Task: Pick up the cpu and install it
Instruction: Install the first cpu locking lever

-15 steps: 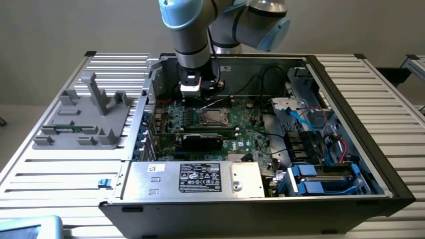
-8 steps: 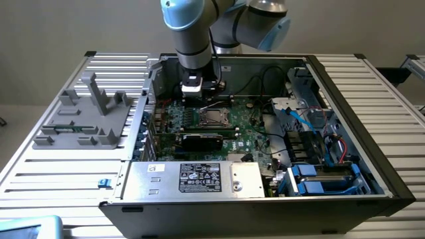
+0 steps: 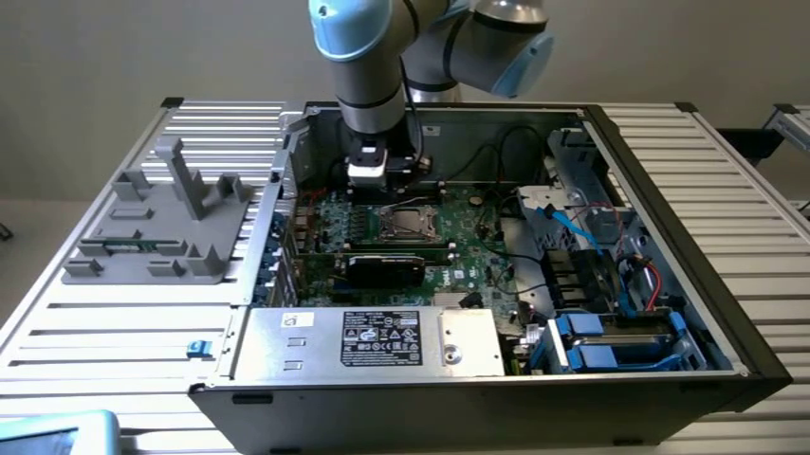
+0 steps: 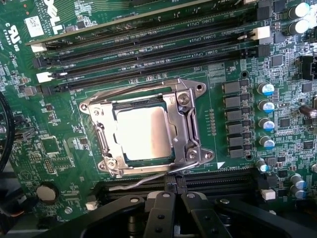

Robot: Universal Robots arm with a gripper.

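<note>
Wrist view is showing the cpu [image 4: 143, 133] sitting inside the socket frame [image 4: 187, 124], the gripper [image 4: 176, 198] hovering nearby, jaws pressed together, empty.

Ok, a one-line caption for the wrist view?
Shut gripper over the green motherboard, the cpu lying inside its metal-framed socket.

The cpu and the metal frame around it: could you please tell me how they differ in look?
The cpu has a plain, smooth, pale square top; the metal frame is an open silver surround with screws at its corners. The cpu fills the middle; the metal frame borders it on all sides. Both are shiny metal and lie flat on the green motherboard.
</note>
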